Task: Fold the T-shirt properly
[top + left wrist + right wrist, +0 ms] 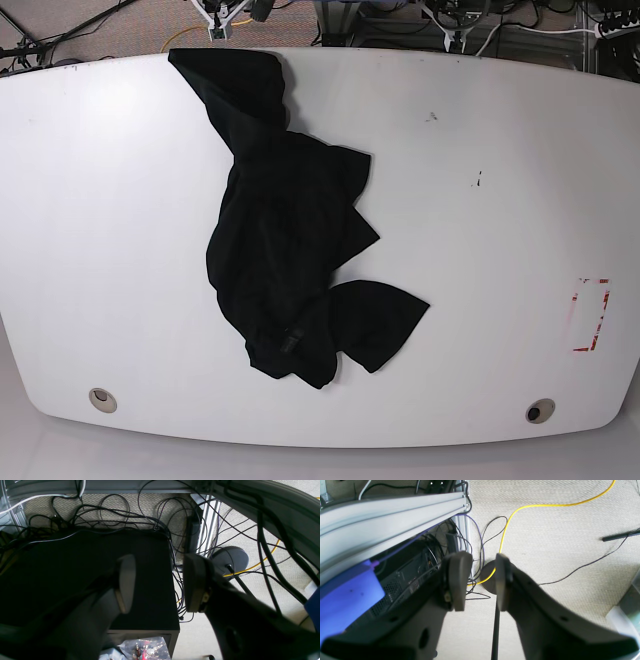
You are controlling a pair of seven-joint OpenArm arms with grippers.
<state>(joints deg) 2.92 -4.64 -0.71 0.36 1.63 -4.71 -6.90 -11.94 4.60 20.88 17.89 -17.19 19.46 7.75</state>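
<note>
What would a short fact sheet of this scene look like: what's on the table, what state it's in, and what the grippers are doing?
item: black T-shirt
state: crumpled, unfolded, no print showing
place: left of middle on the white table, one end at the far edge
table marks: red outline near the right edge
left gripper: open, empty, over the floor
right gripper: open, empty, over the floor
arms above the table: none in the base view

- The large black soft cloth T-shirt [285, 240] lies crumpled and unfolded on the white bench [500, 200].
- It stretches from the far edge toward the near edge, left of centre, one flap spread right.
</note>
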